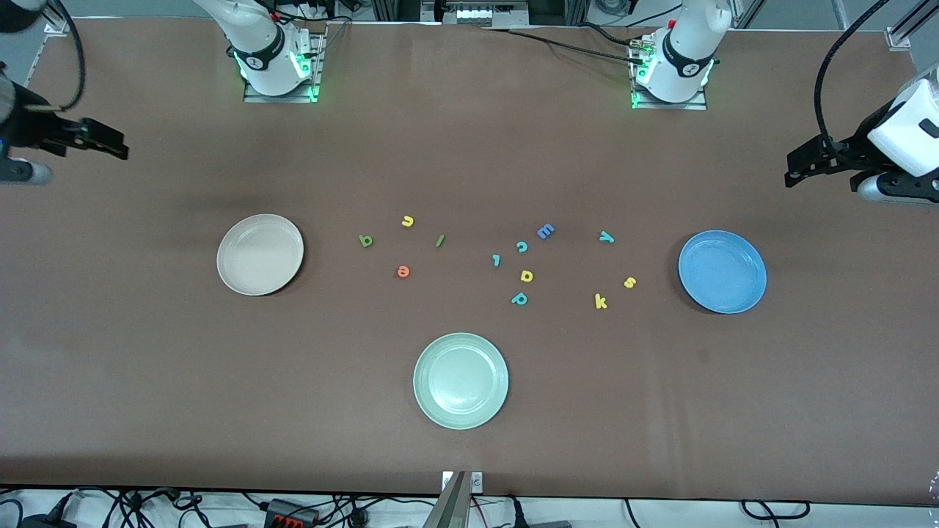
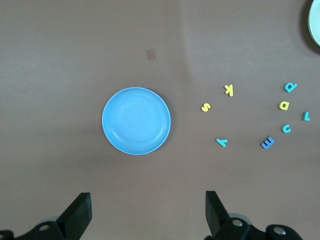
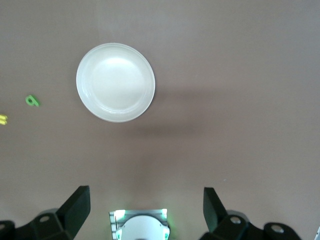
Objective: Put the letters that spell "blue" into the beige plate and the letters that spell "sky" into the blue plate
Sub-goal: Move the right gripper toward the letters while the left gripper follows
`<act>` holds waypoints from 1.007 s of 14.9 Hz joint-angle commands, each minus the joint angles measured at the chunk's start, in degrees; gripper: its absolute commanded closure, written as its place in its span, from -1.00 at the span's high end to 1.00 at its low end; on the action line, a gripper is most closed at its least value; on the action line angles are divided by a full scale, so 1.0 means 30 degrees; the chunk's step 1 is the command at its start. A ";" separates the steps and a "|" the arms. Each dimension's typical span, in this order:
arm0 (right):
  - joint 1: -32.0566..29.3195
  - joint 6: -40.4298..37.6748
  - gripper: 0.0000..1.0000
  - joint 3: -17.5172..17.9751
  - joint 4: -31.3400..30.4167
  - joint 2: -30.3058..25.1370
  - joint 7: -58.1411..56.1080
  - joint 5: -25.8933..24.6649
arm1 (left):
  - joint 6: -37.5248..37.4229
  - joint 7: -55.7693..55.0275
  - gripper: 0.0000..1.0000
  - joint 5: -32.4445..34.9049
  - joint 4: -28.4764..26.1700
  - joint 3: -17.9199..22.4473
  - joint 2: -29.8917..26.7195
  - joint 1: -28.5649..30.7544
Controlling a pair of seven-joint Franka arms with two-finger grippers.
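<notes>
The beige plate (image 1: 260, 254) (image 3: 115, 82) lies toward the right arm's end, the blue plate (image 1: 722, 271) (image 2: 136, 120) toward the left arm's end. Beside the beige plate lie the dark green b (image 1: 366, 240) (image 3: 32, 101), yellow u (image 1: 408, 221), green l (image 1: 440, 240) and orange e (image 1: 403, 272). Beside the blue plate lie the teal y (image 1: 607, 237) (image 2: 221, 142), yellow s (image 1: 629, 282) (image 2: 206, 107) and yellow k (image 1: 601, 301) (image 2: 229, 89). My left gripper (image 1: 799, 167) (image 2: 148, 212) hangs open and empty, high over its table end. So does my right gripper (image 1: 110, 143) (image 3: 146, 210) over its end.
A pale green plate (image 1: 461, 380) sits nearest the front camera, mid-table. Between the two letter groups lie a blue m (image 1: 545, 232), teal c (image 1: 522, 247), a small teal piece (image 1: 497, 259), a yellow rounded letter (image 1: 527, 276) and teal p (image 1: 519, 298).
</notes>
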 commanded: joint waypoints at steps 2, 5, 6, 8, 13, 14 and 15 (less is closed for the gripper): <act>0.1795 0.1450 1.00 0.0088 -0.0731 0.1718 0.0204 0.0351 | -0.0531 -0.0241 1.00 0.0134 0.0601 -0.0108 0.0233 -0.0005; 0.2822 0.3061 1.00 0.0088 -0.1609 0.2890 0.0822 0.1699 | -0.0618 -0.0124 1.00 -0.0014 0.0572 -0.0108 0.0641 -0.0441; 0.3261 0.3966 1.00 0.0088 -0.2163 0.3125 0.0822 0.1701 | -0.0851 -0.0066 1.00 -0.0014 0.0543 -0.0108 0.0933 -0.0908; 0.4111 0.6045 1.00 0.0088 -0.3452 0.3623 0.0851 0.1701 | -0.1087 -0.0269 1.00 0.0247 0.0630 -0.0079 0.2218 -0.2137; 0.6396 0.9447 1.00 0.0088 -0.4804 0.5116 0.2577 0.1701 | 0.0107 -0.0387 1.00 0.0074 0.0543 -0.0108 0.4886 -0.3109; 0.6720 1.0266 1.00 0.0088 -0.5154 0.5410 0.3102 0.1701 | 0.0722 -0.0387 1.00 0.0045 0.0514 -0.0108 0.5645 -0.3458; 0.7013 1.1318 1.00 0.0088 -0.5650 0.5674 0.3600 0.1701 | 0.1395 -0.0532 1.00 0.0044 0.0513 -0.0108 0.6349 -0.3810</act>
